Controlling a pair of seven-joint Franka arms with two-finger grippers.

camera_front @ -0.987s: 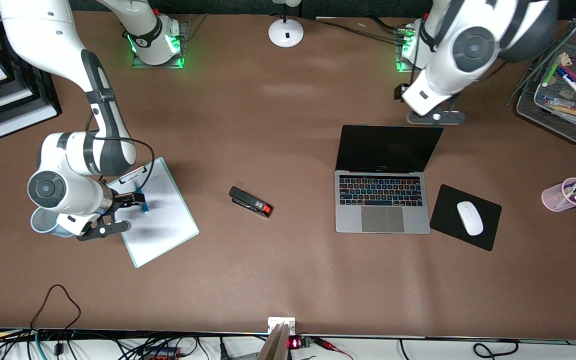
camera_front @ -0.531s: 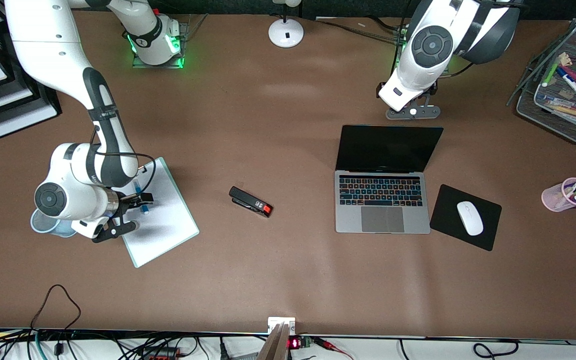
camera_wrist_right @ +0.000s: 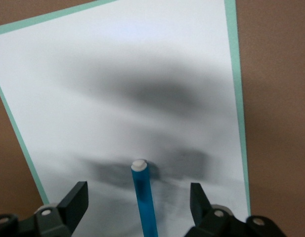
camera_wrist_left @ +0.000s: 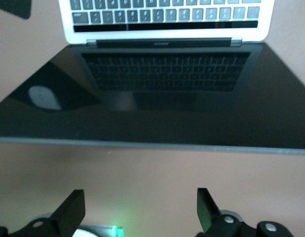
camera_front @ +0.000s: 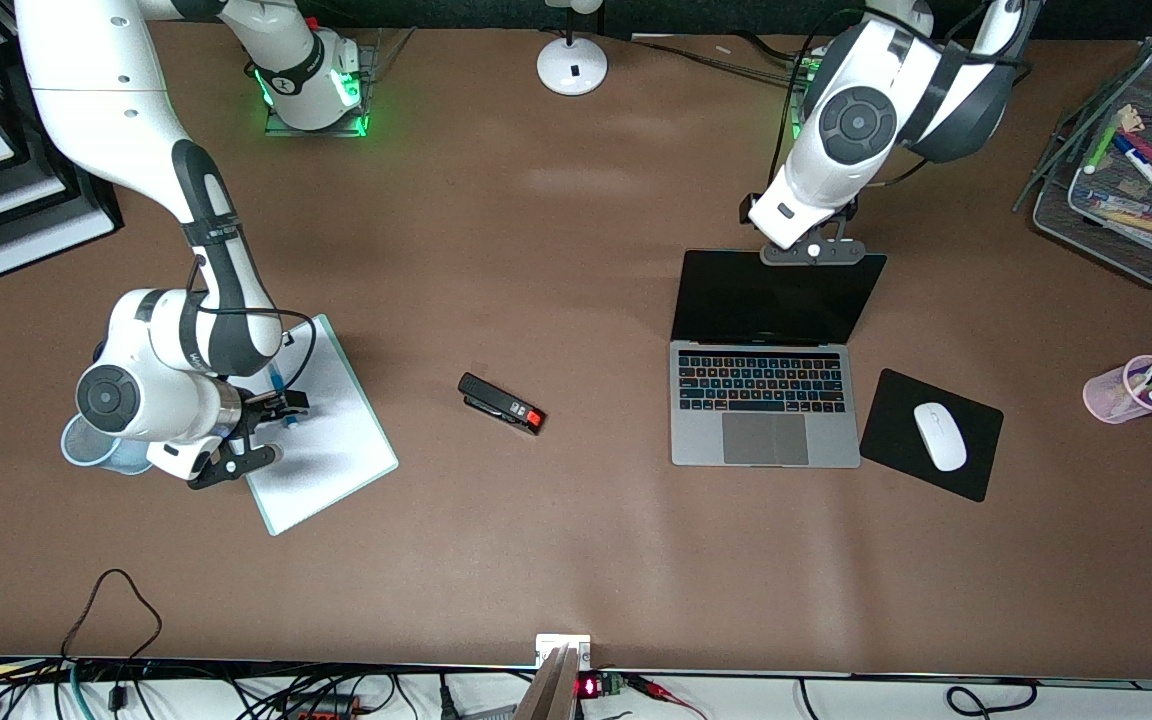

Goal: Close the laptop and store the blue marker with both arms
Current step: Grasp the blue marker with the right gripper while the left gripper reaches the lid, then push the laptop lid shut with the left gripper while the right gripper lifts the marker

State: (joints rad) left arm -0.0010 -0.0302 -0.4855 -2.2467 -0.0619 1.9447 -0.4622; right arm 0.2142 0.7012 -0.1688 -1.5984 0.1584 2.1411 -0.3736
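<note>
Left gripper (spread) by laptop lid's edge.

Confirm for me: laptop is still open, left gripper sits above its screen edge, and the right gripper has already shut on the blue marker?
Not quite. In the right wrist view the right gripper is open, fingers apart on either side of the blue marker, not shut on it. The rest holds.

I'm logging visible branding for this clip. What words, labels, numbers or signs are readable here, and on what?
None reads clearly.
Silver-grey laptop: small wording under its black screen, too blurred.
Laptop key legends: too small.
Right arm's link: dark lettering, too small.
Red display at the table edge: unreadable.
</note>
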